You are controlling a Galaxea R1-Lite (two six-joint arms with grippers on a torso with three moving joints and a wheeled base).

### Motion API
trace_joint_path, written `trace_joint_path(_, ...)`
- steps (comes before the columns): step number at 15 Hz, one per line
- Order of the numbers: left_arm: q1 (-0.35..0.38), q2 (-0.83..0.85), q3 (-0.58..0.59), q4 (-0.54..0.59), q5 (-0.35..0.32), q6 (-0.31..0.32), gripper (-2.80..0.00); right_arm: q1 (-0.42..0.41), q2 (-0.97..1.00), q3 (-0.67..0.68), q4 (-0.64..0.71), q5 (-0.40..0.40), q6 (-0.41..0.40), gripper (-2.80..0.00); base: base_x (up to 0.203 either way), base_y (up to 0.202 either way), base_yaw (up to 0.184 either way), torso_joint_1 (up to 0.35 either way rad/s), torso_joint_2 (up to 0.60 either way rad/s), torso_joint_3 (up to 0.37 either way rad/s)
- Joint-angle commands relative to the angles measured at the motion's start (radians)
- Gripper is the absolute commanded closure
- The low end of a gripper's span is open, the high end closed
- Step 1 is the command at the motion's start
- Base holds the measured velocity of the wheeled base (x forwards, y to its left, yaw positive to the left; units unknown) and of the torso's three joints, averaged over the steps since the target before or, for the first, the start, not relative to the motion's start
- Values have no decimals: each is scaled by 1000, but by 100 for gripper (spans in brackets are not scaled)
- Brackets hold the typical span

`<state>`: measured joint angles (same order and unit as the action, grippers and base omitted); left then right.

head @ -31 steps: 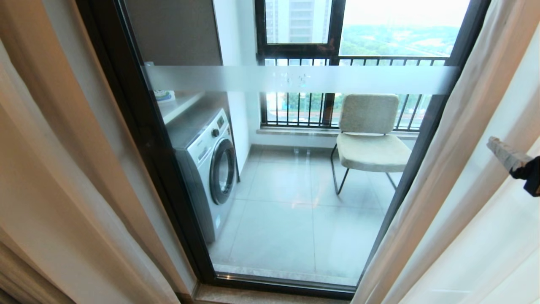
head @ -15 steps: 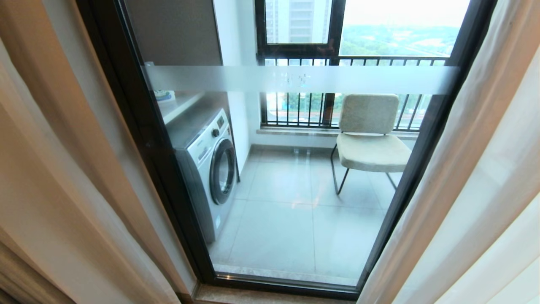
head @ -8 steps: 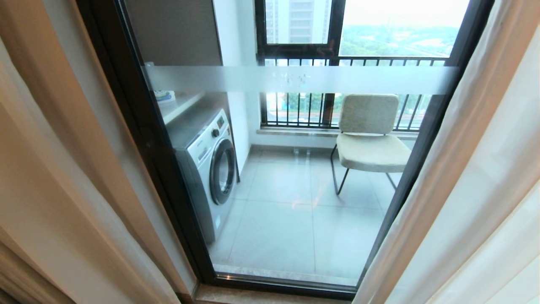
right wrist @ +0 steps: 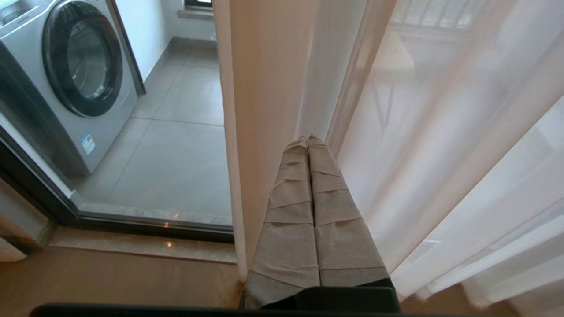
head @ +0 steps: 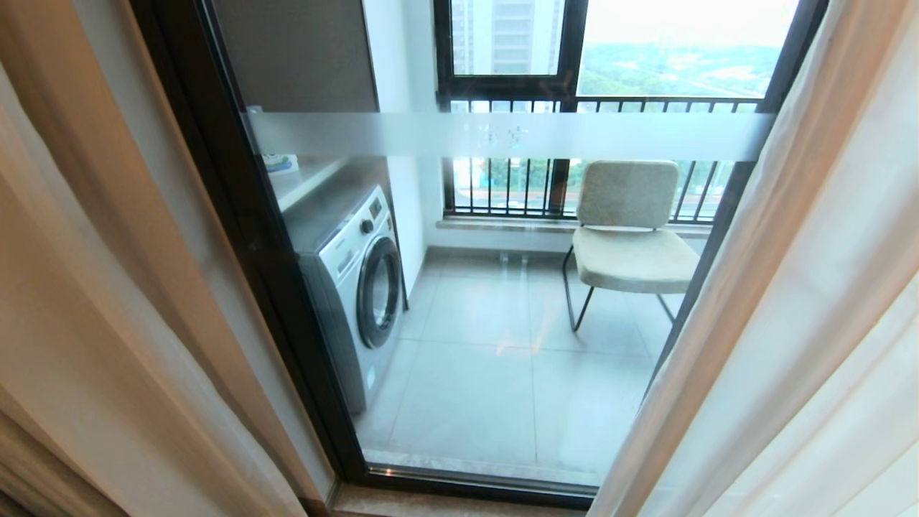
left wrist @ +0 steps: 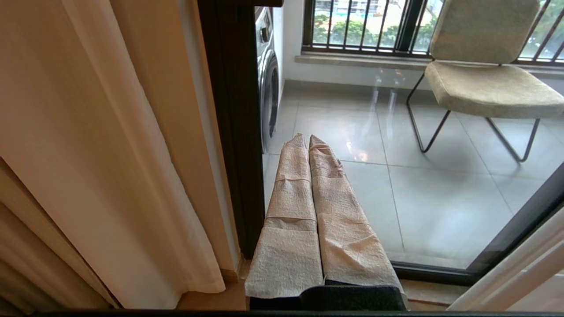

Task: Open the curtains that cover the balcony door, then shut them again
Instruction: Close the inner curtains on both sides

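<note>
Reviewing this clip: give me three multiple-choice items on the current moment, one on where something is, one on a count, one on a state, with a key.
1. Where does the washing machine stand?
A. Behind the glass of the balcony door, on its left side
B. Inside the room, in front of the curtains
C. Under the chair

2. How many chairs are on the balcony?
A. None
B. One
C. Three

3. How do the fingers of the right gripper stand?
A. Spread wide
B. Pressed together, holding nothing
C. Clamped on a fold of curtain

Key:
1. A, the head view shows it through the glass, by the left frame.
2. B, a single padded chair stands by the railing.
3. B, the right wrist view shows the wrapped fingers meeting with no cloth between them, beside the curtain edge.
</note>
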<state>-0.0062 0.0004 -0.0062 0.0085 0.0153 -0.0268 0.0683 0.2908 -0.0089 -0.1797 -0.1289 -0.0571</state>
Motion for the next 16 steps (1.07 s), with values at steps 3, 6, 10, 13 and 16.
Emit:
trace_joint_path(3,0,0,0,1,0,-1,0,-66,-70,9,52,10,25,0,0,0,0,0,0,0)
trace_joint_path(6,0,0,0,1,0,-1,0,-72,-204,9,142,83,23,0,0,0,0,0,0,0)
trace_joint_path(10,0,0,0,0,0,-1,0,-68,-291,9,175,123,46,0,0,0,0,0,0,0)
trace_joint_path(13,0,0,0,-1,0,-1,0,-68,-291,9,174,123,60,0,0,0,0,0,0,0)
trace_joint_path(16,0,0,0,1,0,-1,0,-68,-291,9,175,123,60,0,0,0,0,0,0,0)
